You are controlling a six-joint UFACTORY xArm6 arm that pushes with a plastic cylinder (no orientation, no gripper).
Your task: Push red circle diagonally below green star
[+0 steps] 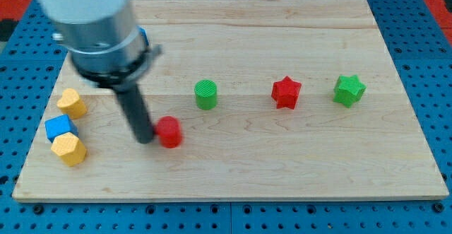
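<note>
The red circle [170, 131] lies on the wooden board [282, 177], left of centre and low. The green star [349, 90] lies far to the view's right, a little higher. My tip [146, 139] is at the red circle's left side and touches it or nearly so. The dark rod rises from there up to the arm's grey body at the view's top left.
A green circle [206, 94] and a red star [286, 92] lie in a row between the red circle and the green star. Two yellow blocks [71, 102] [69, 149] and a blue block [60, 127] sit at the left edge. Another blue block [143, 36] peeks out behind the arm.
</note>
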